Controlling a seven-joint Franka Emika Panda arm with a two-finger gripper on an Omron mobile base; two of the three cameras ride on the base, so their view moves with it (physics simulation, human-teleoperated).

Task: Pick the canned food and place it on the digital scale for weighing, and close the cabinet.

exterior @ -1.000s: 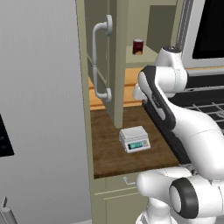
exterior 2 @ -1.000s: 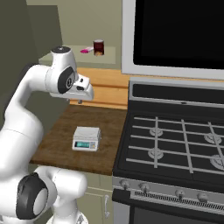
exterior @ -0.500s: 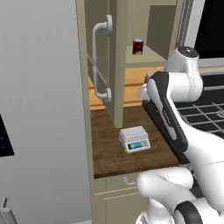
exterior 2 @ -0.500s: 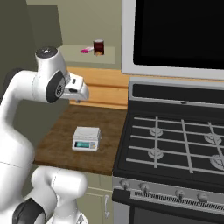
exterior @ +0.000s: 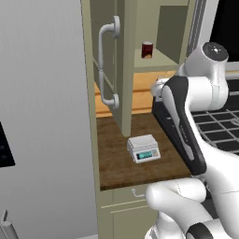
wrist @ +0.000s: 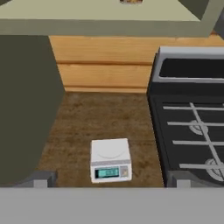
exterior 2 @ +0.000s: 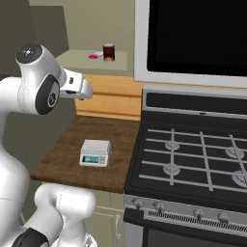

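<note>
Counter: wooden worktop [exterior 2: 72,149] beside the stove [exterior 2: 193,159]
Cabinet [exterior: 122,70]: door swung open
Scale [wrist: 110,159]: on the counter, below the gripper [wrist: 109,180]
Can [exterior 2: 109,51]: up on the cabinet shelf, well above and beyond the gripper
Gripper: fingers spread wide, holding nothing

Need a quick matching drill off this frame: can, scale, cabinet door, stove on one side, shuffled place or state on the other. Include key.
Things
1. canned food
2. digital scale
3. cabinet door
4. stove

Place or state
A. standing open
B. on the wooden counter, platform bare
C. on the cabinet shelf beside a small pink thing
D. right of the wooden counter, burners bare

Pairs: 1-C, 2-B, 3-A, 4-D
</note>
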